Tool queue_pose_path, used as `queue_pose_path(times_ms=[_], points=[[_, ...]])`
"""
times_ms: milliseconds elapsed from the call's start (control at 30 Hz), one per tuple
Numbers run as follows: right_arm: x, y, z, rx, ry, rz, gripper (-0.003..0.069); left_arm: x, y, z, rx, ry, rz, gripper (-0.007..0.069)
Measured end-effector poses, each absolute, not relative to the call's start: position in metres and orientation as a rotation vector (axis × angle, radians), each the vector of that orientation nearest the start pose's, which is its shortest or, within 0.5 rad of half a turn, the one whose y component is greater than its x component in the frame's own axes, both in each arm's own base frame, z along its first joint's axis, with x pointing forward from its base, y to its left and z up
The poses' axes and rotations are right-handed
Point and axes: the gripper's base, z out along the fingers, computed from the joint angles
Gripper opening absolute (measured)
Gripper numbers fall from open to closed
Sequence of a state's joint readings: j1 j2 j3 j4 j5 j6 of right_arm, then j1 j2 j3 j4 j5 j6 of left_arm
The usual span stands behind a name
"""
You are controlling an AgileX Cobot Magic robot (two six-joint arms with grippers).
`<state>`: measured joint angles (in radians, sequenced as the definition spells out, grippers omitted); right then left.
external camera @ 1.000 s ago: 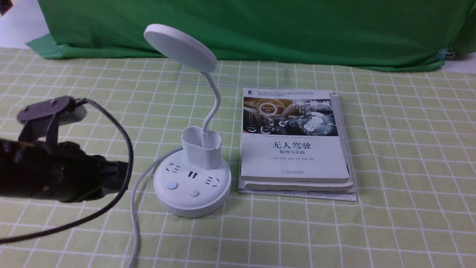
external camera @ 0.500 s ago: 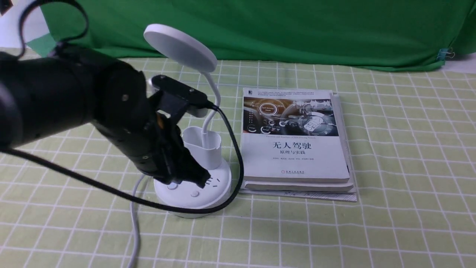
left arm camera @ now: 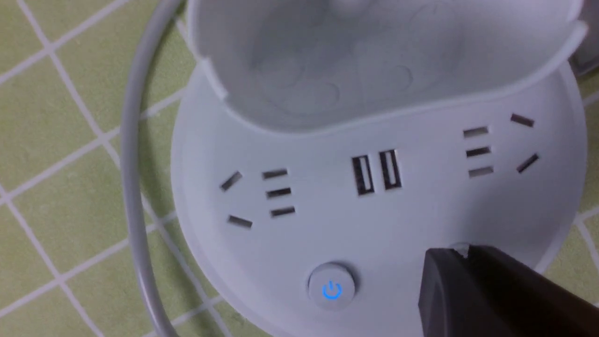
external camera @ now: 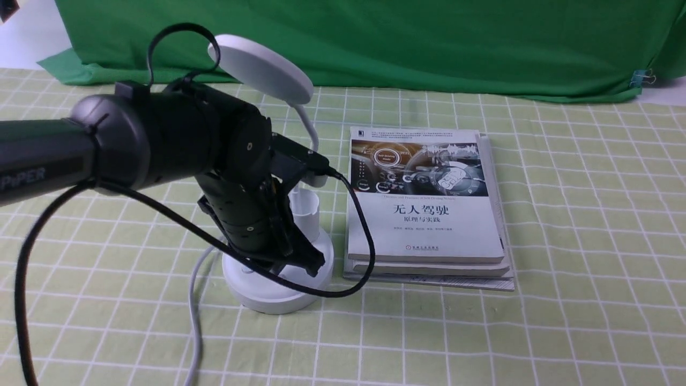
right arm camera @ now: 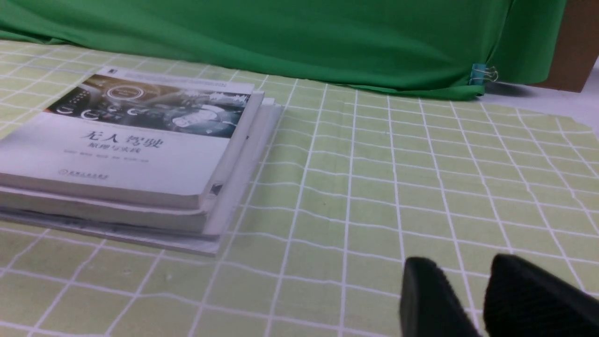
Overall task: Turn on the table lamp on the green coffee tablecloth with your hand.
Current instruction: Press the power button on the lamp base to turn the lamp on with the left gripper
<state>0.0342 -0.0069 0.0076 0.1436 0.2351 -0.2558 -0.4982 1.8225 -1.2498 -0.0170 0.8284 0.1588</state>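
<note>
The left gripper [external camera: 315, 266] is keeping its jaws clenched into one black point, gripping nothing. That point is now resting over the base [external camera: 268, 294] at about 5 o'clock. A second ago it was lying low above the cloth [external camera: 563, 214], well off at 9 o'clock. Half a second ago it was hanging over the sockets, nearer 7 o'clock.

In the left wrist view the tip is covering the plain button [left arm camera: 461, 249], with only a sliver of the rim showing. I cannot tell whether it is pressing or merely touching. The power button [left arm camera: 331, 289], toward 7 o'clock on the base, is glowing blue and standing uncovered.

So the approach is looking finished and the press is the step in hand. The head [external camera: 261, 67] is showing no glow that I can make out, so I am judging the lamp [external camera: 300, 214] not yet lit. It is also unclear whether this button is the one that switches the light.

The wrist is crowding the holder [external camera: 306, 206], and the black cable [external camera: 360, 236] is drooping around the base at 3 o'clock, so a careless push could be nudging the lamp. The lamp is standing on the cloth, with the book [external camera: 423, 214] just beside it at 3 o'clock.

The right gripper [right arm camera: 463, 264] is hovering low over the cloth beyond the book, with its jaws slightly parted and empty.
</note>
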Motion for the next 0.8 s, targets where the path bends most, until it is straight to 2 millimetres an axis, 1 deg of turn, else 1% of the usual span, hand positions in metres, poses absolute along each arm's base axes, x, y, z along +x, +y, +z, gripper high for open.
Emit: queue_pose_path(times_ms=[133, 167, 233, 367, 500, 700, 800], points=[[0.055, 0.005, 0.190, -0.153, 1.710, -0.032, 0.0245, 0.312, -0.184, 0.201, 0.975, 2.723, -0.069, 0.0037], [0.055, 0.005, 0.190, -0.153, 1.710, -0.032, 0.0245, 0.308, -0.191, 0.204, 0.998, 2.704, -0.059, 0.0029], [0.055, 0.005, 0.190, -0.153, 1.710, -0.032, 0.0245, 0.303, -0.194, 0.208, 1.004, 2.696, -0.048, 0.0020], [0.055, 0.005, 0.190, -0.153, 1.710, -0.032, 0.0245, 0.303, -0.191, 0.211, 0.974, 2.709, -0.032, 0.0017], [0.055, 0.005, 0.190, -0.153, 1.710, -0.032, 0.0245, 0.308, -0.183, 0.211, 0.911, 2.728, -0.012, 0.0016], [0.055, 0.005, 0.190, -0.153, 1.710, -0.032, 0.0245, 0.312, -0.185, 0.212, 0.892, 2.692, -0.025, 0.0016], [0.055, 0.005, 0.190, -0.153, 1.710, -0.032, 0.0245, 0.313, -0.185, 0.208, 0.896, 2.692, -0.021, 0.0016]])
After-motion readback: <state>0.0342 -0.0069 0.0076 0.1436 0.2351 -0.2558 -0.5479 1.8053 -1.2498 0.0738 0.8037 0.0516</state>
